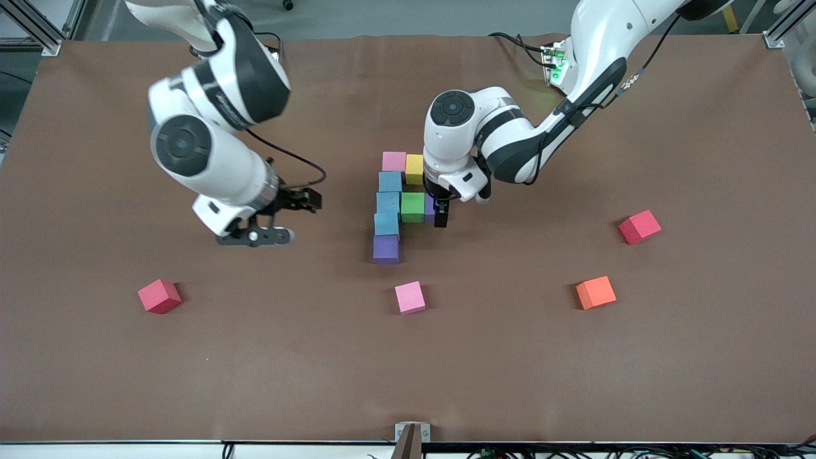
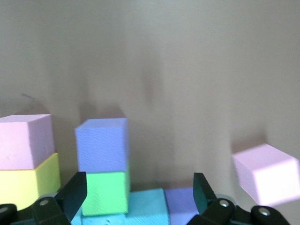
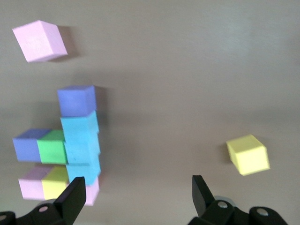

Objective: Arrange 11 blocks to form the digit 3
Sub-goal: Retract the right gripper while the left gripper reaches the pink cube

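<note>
Left tool (image 1: 441,213): fingers apart, holding nothing, well above the table near the purple cube (image 1: 429,208) of the middle bar.
Right tool (image 1: 255,234): fingers apart, empty, hanging over bare counter (image 1: 95,357).
Digit 3 (image 1: 389,207): unfinished, mid-counter.
Loose pink block (image 1: 410,298): nearer the front camera.

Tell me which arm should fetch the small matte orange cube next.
Left, probably: the small matte orange cube lies toward its end of the table, and the open left gripper is closer than the open right gripper.
</note>
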`<action>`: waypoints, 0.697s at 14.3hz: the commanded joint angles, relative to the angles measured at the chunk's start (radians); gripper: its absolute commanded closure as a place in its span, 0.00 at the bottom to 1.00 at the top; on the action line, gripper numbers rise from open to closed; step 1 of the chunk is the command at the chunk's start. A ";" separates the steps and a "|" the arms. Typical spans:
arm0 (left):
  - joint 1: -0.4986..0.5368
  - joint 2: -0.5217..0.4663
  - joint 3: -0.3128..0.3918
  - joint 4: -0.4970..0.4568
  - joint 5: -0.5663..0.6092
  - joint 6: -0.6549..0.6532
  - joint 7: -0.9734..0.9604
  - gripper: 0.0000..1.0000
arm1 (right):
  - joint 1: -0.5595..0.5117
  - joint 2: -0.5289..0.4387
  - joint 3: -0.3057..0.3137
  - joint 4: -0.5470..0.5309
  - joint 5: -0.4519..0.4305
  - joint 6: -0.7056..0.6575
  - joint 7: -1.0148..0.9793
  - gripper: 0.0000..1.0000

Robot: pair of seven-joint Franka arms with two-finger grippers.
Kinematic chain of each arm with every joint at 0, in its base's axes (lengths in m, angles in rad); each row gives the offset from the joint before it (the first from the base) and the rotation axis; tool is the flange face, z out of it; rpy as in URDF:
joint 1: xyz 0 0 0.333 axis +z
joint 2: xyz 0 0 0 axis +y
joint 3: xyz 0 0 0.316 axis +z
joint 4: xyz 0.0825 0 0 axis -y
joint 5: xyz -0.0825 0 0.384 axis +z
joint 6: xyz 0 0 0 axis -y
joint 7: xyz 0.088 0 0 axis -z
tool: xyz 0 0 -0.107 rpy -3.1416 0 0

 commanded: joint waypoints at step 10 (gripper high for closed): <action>-0.185 0.314 0.176 0.504 0.004 -0.031 0.777 0.03 | -0.386 -0.280 0.007 -0.158 0.005 -0.099 -0.330 0.00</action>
